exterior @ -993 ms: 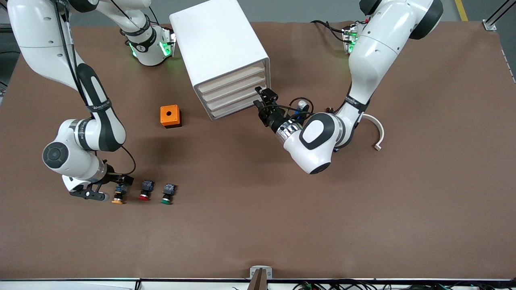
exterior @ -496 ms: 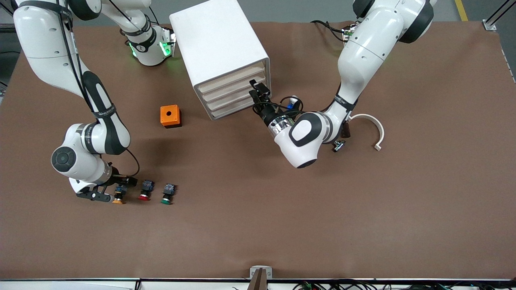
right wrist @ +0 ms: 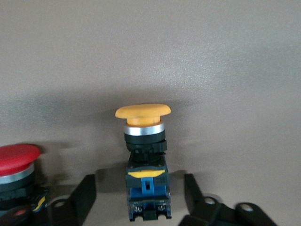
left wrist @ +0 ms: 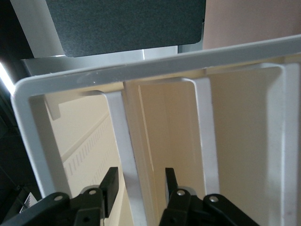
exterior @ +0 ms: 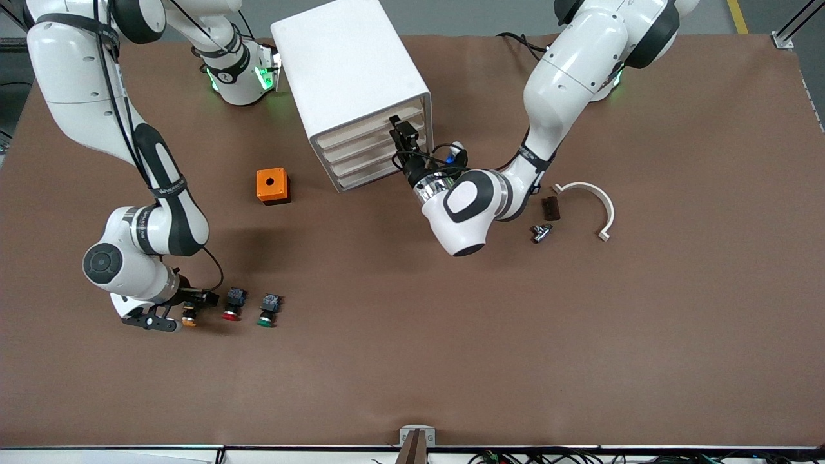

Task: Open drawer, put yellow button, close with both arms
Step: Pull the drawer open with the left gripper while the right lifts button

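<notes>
My right gripper (exterior: pixel 173 314) is open, its fingers straddling the yellow button (right wrist: pixel 143 160), which lies on the table beside the red button (exterior: pixel 231 305). The button's long axis runs square to the way the palm points; only the right wrist view shows that. My left gripper (left wrist: pixel 138 188) is open astride a drawer's handle (left wrist: pixel 129 155) on the cabinet (exterior: pixel 351 84), seen best in the left wrist view.
</notes>
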Robot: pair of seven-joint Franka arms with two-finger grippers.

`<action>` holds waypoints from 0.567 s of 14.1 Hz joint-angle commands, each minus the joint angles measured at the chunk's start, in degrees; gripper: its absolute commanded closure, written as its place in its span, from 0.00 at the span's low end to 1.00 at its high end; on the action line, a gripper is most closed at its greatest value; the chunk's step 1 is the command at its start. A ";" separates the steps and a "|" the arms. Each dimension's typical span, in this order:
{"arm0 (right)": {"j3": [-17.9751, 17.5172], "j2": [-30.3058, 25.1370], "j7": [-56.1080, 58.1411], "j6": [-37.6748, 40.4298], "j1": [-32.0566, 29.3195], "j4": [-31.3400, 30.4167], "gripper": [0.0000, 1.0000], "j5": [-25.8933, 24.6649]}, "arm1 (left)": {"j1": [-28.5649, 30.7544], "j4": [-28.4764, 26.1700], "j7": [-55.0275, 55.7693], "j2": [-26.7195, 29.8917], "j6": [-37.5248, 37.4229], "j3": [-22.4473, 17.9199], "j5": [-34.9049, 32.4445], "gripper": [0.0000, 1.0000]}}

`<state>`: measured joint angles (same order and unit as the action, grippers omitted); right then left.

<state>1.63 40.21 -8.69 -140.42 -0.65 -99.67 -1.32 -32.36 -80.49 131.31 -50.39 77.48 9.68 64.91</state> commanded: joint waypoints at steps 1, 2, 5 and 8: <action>-0.40 0.84 0.60 0.67 -0.67 1.50 0.78 -0.18 | -0.95 0.25 1.40 -0.32 -1.01 -0.10 2.06 0.63; -0.40 0.75 0.60 0.76 -0.67 1.50 0.95 0.00 | -1.29 0.25 1.92 -0.32 -1.01 -0.10 2.06 0.67; -0.40 0.58 0.69 1.89 -0.75 2.55 1.00 0.17 | -1.82 0.25 2.10 -0.75 -1.80 -0.10 1.98 0.73; -0.57 -0.82 0.43 9.08 -0.40 5.09 1.00 0.35 | -2.00 0.25 2.46 -0.85 -1.80 -0.28 1.63 0.79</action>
<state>1.63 40.35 -8.64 -136.13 -0.68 -96.94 -1.29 -33.95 -80.49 132.79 -50.81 76.24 9.68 65.64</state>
